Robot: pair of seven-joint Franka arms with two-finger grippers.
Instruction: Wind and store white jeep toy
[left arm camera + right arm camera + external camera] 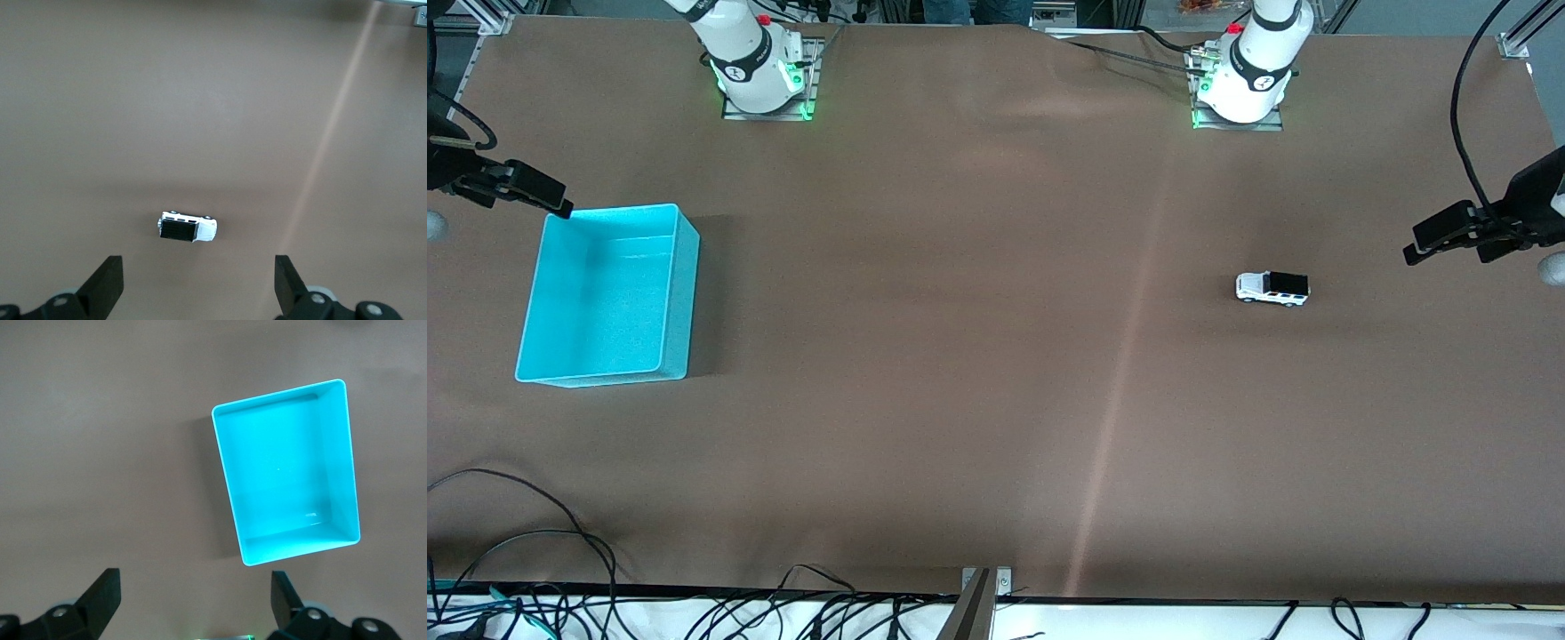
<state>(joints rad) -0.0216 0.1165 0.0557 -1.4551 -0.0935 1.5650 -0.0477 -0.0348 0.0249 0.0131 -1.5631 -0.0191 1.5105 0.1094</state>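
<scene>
Jeep first: your white jeep toy is sitting upright on its wheels on the brown table, toward the left arm's end, with nothing touching it. Your left gripper is hanging in the air over that end of the table, well apart from the toy, and its jaws are standing wide open and holding nothing; in the left wrist view you are seeing the jeep lying beyond the two fingers. Your right gripper is waiting over the table edge just beside the cyan bin, jaws also spread fully and gripping nothing. You are looking at an empty bin at the right arm's end.
</scene>
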